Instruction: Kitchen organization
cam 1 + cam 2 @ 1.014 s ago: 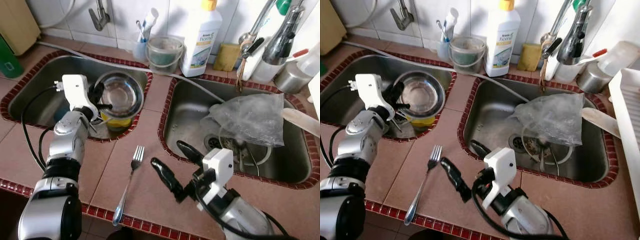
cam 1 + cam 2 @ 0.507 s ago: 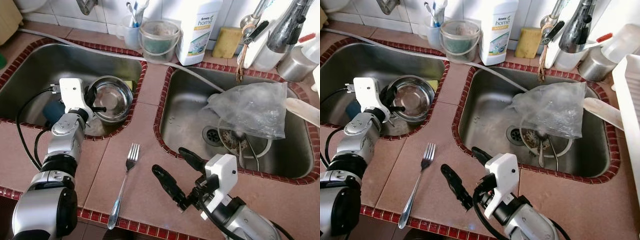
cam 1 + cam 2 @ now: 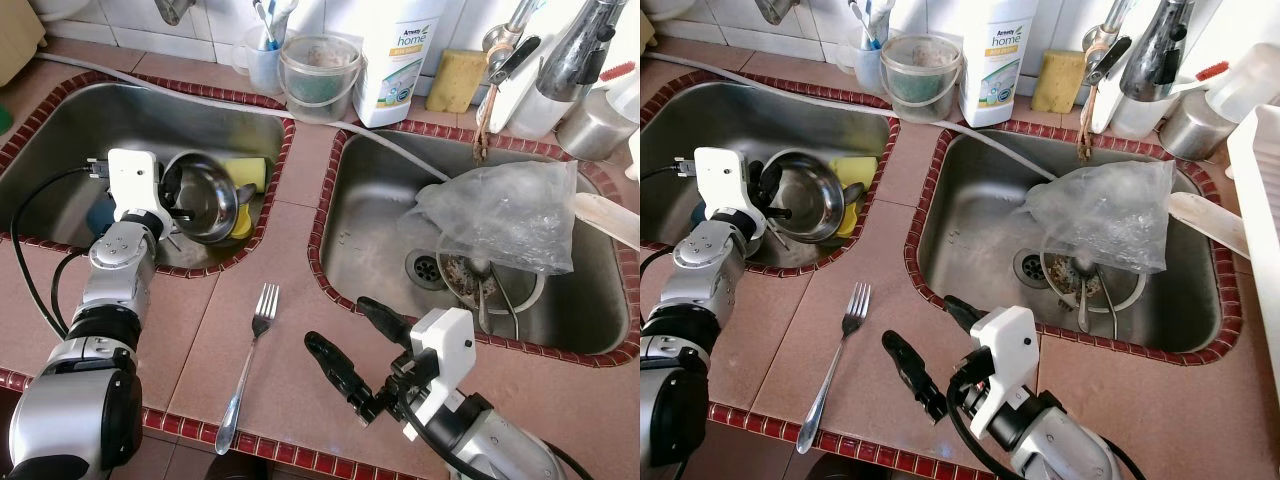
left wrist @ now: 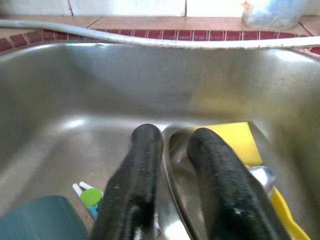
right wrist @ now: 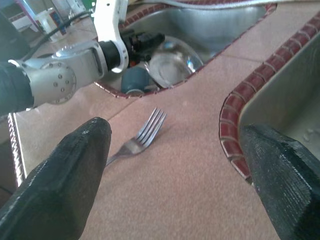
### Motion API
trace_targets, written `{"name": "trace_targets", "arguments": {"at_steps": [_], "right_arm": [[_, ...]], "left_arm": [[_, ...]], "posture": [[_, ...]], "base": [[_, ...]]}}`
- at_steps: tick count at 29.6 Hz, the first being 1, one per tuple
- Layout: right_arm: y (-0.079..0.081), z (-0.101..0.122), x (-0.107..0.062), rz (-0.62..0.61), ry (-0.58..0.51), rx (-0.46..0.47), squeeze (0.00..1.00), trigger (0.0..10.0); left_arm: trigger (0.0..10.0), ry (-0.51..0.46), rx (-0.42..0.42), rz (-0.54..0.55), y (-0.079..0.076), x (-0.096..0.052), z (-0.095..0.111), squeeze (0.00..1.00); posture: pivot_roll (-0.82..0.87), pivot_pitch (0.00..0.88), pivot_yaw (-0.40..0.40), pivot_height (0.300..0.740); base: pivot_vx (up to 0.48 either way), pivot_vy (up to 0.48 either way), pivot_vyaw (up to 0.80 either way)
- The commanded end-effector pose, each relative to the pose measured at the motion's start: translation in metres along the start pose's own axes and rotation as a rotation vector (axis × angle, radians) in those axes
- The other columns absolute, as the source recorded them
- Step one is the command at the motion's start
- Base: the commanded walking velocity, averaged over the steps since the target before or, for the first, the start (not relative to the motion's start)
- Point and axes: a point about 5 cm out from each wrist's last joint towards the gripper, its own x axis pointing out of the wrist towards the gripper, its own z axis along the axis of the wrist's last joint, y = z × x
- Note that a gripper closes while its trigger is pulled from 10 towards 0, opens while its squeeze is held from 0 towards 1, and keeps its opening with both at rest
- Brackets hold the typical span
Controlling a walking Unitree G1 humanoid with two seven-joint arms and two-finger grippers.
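Observation:
A steel bowl (image 3: 205, 185) stands tilted on edge in the left sink (image 3: 60, 130), its opening turned toward the yellow sponge (image 3: 250, 175) beside it. My left gripper (image 3: 178, 205) is shut on the steel bowl's rim; in the left wrist view its fingers (image 4: 145, 150) straddle the rim (image 4: 175, 170). A fork (image 3: 250, 360) lies on the tiled counter (image 3: 290, 260) between the sinks. My right gripper (image 3: 340, 325) hovers open above the counter just right of the fork (image 5: 142, 135), nothing between its fingers.
The right sink (image 3: 370, 230) holds a crumpled plastic bag (image 3: 500, 225) over dishes. Along the back stand a cup of toothbrushes (image 3: 265, 60), a small bucket (image 3: 320, 75), a detergent bottle (image 3: 400, 60) and a faucet (image 3: 580, 50). A teal cup (image 4: 40, 220) lies in the left sink. A white rack (image 3: 1260, 220) is at far right.
The left gripper lowered the bowl into the left sink and tipped it onto its edge, uncovering the yellow sponge. The camera tilted down. The right gripper stayed open over the counter.

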Motion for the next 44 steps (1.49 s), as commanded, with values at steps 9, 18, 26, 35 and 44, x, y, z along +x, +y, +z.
{"name": "trace_targets", "arguments": {"at_steps": [9, 18, 26, 35, 44], "right_arm": [[-0.014, 0.002, 0.009, -0.036, -0.034, -0.025, 0.00, 10.0], [-0.031, 0.010, 0.022, -0.109, -0.105, -0.084, 0.00, 10.0], [-0.062, 0.003, 0.034, -0.269, -0.146, -0.166, 0.00, 10.0], [-0.078, 0.002, 0.043, -0.363, -0.198, -0.212, 0.00, 10.0], [-0.092, 0.001, 0.048, -0.462, -0.248, -0.285, 0.00, 10.0]], "left_arm": [[10.0, 0.022, -0.051, 0.028, 0.006, -0.001, -0.003, 1.00], [10.0, -0.012, -0.113, -0.001, 0.005, -0.009, -0.009, 1.00], [10.0, -0.068, -0.173, -0.111, -0.021, -0.024, -0.015, 1.00], [10.0, -0.027, -0.111, -0.179, -0.039, -0.046, -0.035, 1.00], [10.0, -0.066, -0.162, -0.243, -0.056, -0.061, -0.032, 0.45]], "posture": [[-0.17, 0.188, 0.015, 0.740], [-0.15, 0.149, 0.024, 0.740], [-0.13, 0.113, 0.030, 0.740], [-0.13, 0.068, 0.030, 0.740], [-0.12, 0.022, 0.031, 0.740]], "base": [[0.000, 0.000, 0.00], [0.000, 0.000, 0.00], [0.000, 0.000, 0.00], [0.000, 0.000, 0.00], [0.000, 0.000, 0.00]]}}
